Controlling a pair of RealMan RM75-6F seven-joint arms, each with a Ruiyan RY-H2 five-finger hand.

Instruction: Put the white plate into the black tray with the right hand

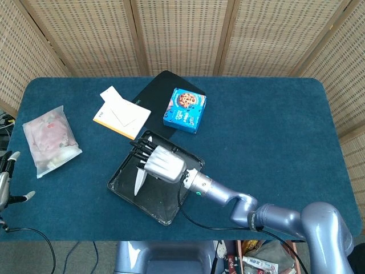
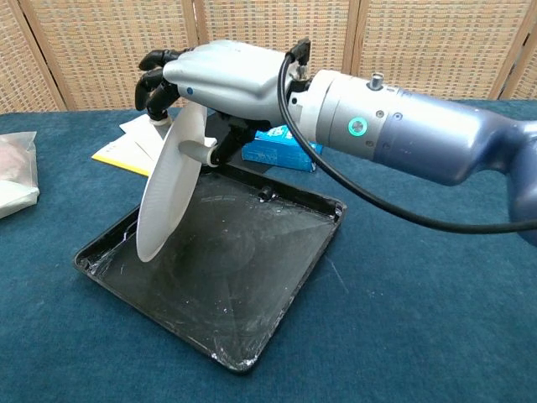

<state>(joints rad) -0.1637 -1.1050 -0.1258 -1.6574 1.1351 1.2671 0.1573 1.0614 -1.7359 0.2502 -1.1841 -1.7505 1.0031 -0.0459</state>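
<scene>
Now the right hand grips the white plate — on edge, lower rim over the black tray.

The right hand has a pale silver-grey moulded shell and black fingers, with a small blue dot on its back. A black cable loops from the wrist past a silver cuff carrying a glowing green ring light and small screws. The forearm is glossy blue-grey. The left hand shows black fingers with white tips.
</scene>
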